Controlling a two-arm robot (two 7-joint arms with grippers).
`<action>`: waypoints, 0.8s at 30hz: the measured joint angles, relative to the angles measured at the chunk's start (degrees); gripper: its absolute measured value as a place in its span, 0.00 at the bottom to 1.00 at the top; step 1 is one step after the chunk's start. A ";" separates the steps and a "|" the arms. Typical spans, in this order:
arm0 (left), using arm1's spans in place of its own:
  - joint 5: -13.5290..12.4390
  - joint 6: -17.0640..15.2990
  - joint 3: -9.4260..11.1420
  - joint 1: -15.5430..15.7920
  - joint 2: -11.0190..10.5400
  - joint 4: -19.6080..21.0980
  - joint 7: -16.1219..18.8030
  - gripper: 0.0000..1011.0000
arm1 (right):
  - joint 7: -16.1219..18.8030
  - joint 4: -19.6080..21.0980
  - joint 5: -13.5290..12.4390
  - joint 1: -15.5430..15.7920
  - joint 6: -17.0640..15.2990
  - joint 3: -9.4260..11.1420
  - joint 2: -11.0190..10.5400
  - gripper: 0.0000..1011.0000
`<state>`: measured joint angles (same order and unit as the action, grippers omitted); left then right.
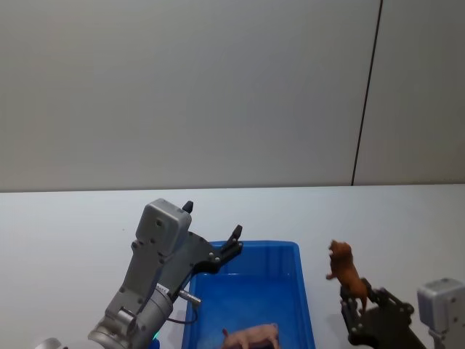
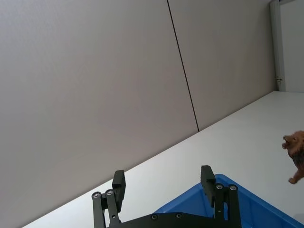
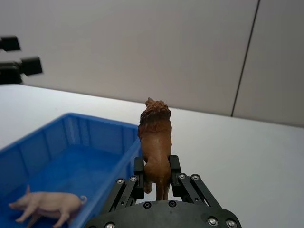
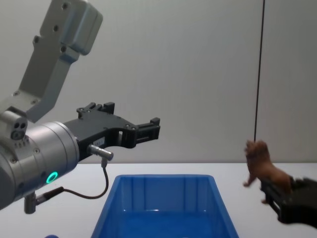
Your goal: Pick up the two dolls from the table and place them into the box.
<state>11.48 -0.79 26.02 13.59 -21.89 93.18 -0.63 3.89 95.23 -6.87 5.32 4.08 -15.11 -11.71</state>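
A brown lion doll (image 1: 343, 267) with a darker shaggy head hangs upright in the air just right of the blue box (image 1: 294, 251). My right gripper (image 3: 156, 178) is shut on its hindquarters and also shows in the chest view (image 4: 277, 192). A pink pig doll (image 3: 47, 205) lies on the box floor. My left gripper (image 1: 212, 219) hovers open and empty over the box's far left corner. Its fingers (image 2: 207, 176) stand wide apart.
The white table (image 1: 73, 218) spreads wide around the box, with a grey wall behind it. A small blue shape (image 4: 49, 236) peeks in at the chest view's lower edge, left of the box; what it is I cannot tell.
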 joint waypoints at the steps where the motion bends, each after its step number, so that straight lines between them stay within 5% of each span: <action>1: 0.00 0.00 0.00 0.00 0.00 0.00 0.00 0.99 | 0.00 0.00 0.00 0.00 0.00 0.00 0.00 0.29; 12: 0.00 0.00 0.00 0.00 0.00 0.00 0.00 0.99 | 7.76 -2.19 0.70 -4.63 0.64 -0.62 1.86 0.29; 20: 0.00 0.00 0.00 0.00 0.00 0.00 0.00 0.99 | 12.55 -8.04 2.38 -9.68 -0.27 -1.49 4.41 0.29; 24: 0.00 0.00 0.00 0.00 0.00 0.00 0.00 0.99 | 13.93 -10.65 3.03 -11.70 -0.51 -1.80 5.41 0.37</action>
<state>11.48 -0.79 26.02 13.59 -21.89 93.18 -0.63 17.82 84.58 -3.84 -6.38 3.57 -16.91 -6.30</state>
